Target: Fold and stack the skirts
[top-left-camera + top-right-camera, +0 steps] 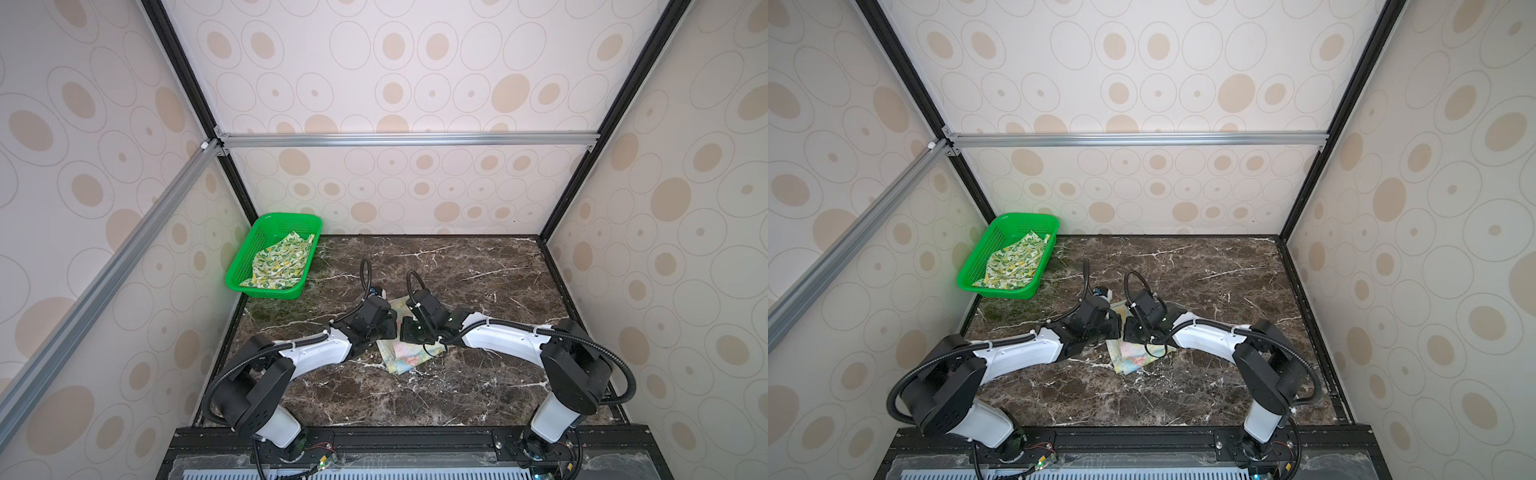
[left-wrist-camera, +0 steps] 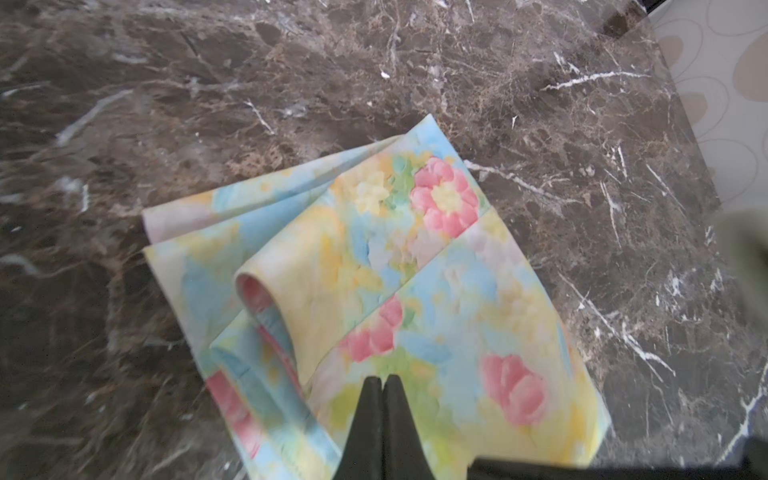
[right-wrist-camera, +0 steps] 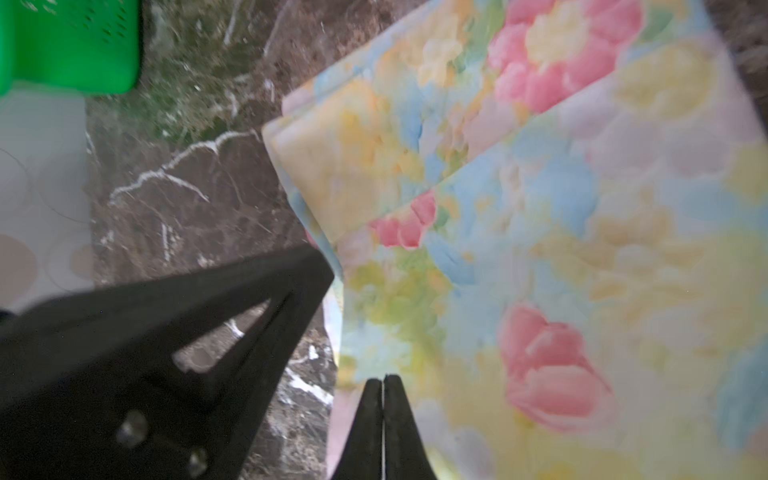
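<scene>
Floral skirt point(image 1: 405, 358) lies folded mid-table point(image 1: 478, 270), directly beneath both grippers; left gripper point(image 2: 382, 380) and right gripper point(image 3: 384, 379) are clenched, tips over the cloth, nothing visibly pinched; lemon skirt point(image 1: 282, 262) lies loose in the green basket point(image 1: 266, 226) at the far-left corner; left arm judged nearer to fetch it.

no readable text, labels, brands or numbers anywhere, only patterns on cloth and walls
</scene>
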You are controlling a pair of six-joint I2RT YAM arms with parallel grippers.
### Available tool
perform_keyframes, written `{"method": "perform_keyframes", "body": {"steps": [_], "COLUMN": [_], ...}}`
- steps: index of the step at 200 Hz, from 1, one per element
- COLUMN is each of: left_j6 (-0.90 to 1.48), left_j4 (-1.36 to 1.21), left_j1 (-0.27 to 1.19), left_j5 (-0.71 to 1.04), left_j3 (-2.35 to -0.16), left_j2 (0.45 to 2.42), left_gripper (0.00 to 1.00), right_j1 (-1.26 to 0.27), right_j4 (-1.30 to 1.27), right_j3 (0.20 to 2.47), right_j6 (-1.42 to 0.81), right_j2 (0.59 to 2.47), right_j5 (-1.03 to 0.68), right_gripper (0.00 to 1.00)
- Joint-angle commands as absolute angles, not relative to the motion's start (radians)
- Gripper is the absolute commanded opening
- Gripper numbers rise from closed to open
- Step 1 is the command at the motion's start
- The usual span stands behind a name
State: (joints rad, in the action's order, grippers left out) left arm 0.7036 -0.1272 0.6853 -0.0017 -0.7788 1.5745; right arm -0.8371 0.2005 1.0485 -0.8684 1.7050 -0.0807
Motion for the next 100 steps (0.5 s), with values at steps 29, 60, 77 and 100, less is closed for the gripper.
{"method": "perform_keyframes", "body": {"steps": [29,60,77,100], "left_j6": [0.678,0.664,0.647,0.631], "left_j4": [-0.187,-0.197,-0.178,-0.178], "left_j1": [0.623,0.6,0.6,0.594], "left_j5": [0.048,0.067,0.077,0.073], "left_j3": [-0.86,-0.887,-0.93,-0.977], "left_j2": [1.728,1.787,1.84,1.895], "left_gripper": [0.0,0.0,0.0,0.0], "right_j1": [-0.839,-0.838,-0.839,-0.841], "right_j4": [0.224,0.214,0.215,0.225], "right_j3": [1.012,0.953,0.935,0.958], "right_j6": [-0.86,-0.911,-0.947,-0.946], "right_j2": [1.776,1.77,1.769,1.781], "right_j5": [-0.138,-0.138,-0.128,-0.139], "right_gripper": [0.0,0.0,0.0,0.0]}}
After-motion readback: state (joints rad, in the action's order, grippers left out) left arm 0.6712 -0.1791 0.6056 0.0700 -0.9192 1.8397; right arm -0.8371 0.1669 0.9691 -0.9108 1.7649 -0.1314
